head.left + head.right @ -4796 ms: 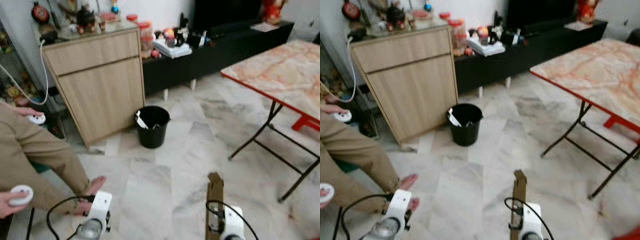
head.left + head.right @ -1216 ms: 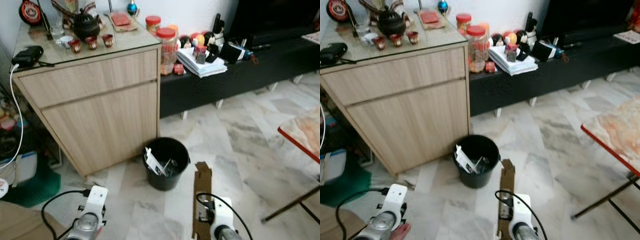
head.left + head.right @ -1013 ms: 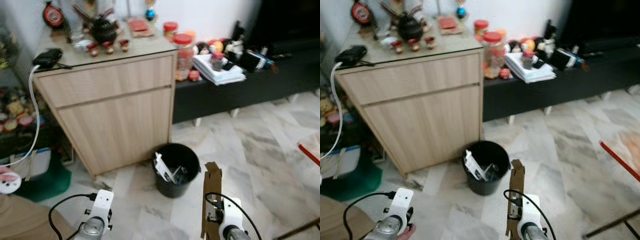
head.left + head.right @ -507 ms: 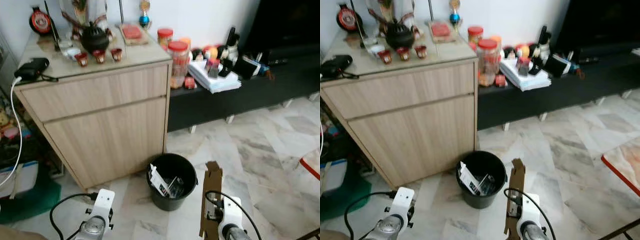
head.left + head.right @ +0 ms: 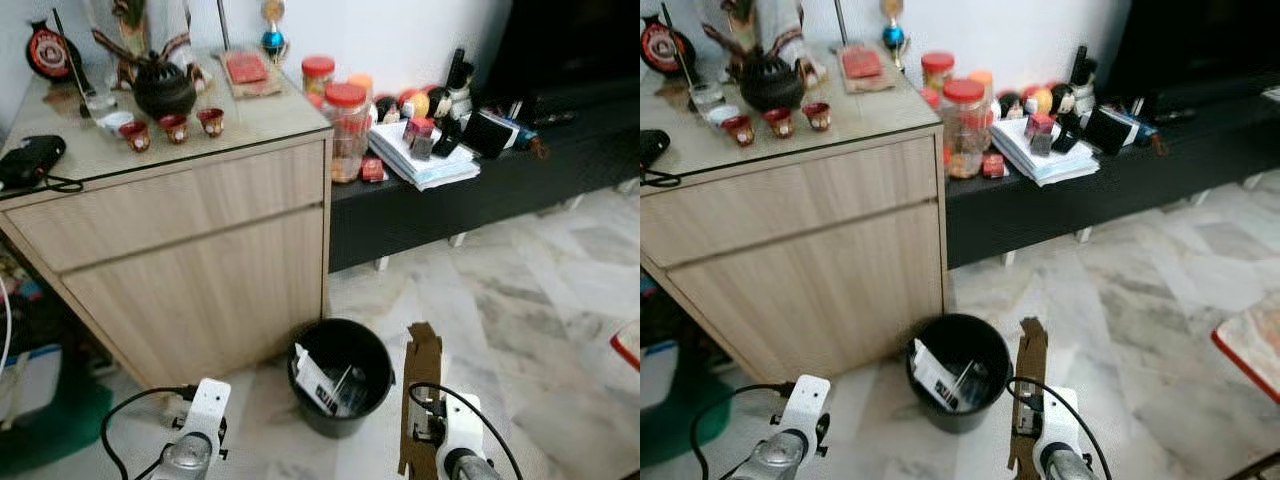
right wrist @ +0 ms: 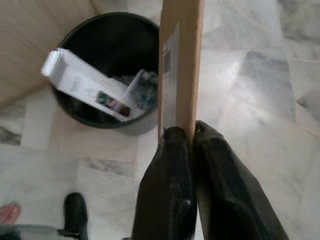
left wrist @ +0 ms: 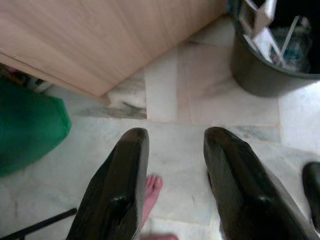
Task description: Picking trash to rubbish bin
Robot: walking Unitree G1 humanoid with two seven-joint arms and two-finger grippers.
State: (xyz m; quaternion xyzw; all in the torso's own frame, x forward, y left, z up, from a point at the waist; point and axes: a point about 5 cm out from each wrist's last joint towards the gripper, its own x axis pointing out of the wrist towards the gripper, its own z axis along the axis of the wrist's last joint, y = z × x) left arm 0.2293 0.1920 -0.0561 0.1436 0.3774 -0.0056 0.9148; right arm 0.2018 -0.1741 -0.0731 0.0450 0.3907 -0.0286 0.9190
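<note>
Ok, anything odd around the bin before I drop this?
One thing: a person's bare toes show on the floor between the left gripper's open fingers. Otherwise the rubbish bin stands upright, and the right gripper holds the cardboard strip beside it.

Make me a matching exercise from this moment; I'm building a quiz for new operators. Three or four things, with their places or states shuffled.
Things:
1. cardboard strip
2. rubbish bin
3. left claw
4. black teapot

Places or states:
A. on top of the wooden cabinet
B. open, holding nothing, above the marble floor
C. clamped in the right claw
D. on the floor by the cabinet, trash inside

Pairs: 1-C, 2-D, 3-B, 4-A
</note>
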